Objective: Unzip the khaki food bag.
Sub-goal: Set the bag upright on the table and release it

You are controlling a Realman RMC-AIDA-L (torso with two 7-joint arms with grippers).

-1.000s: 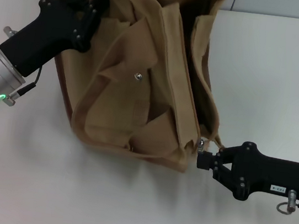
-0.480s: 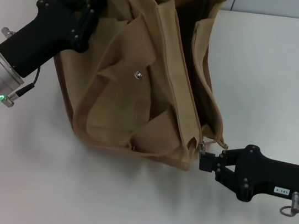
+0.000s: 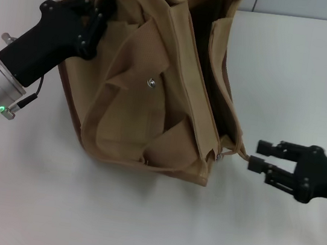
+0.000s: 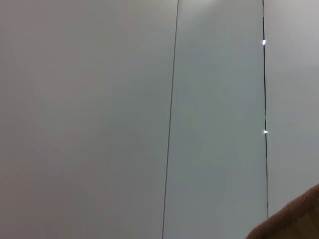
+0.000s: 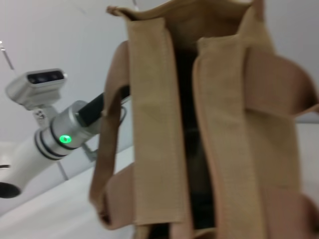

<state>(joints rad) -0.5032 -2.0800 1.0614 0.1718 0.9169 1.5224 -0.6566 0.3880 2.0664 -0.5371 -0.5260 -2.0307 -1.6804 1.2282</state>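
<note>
Khaki food bag (image 3: 156, 91) x1, unzipped; left gripper (image 3: 96, 18) clamping its corner, right gripper (image 3: 259, 156) open.

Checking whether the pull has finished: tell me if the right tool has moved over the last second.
Yes. The right tool has drawn back toward the robot's right, away from the khaki food bag, and now stands open, clear of the bag's near corner.

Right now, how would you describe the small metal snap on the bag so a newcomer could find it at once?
Start at the khaki food bag held up over the white table, between the left end effector and the right end effector. On its robot-facing panel sits the snap, a small silver dot, near the middle of that tan cloth.
</note>
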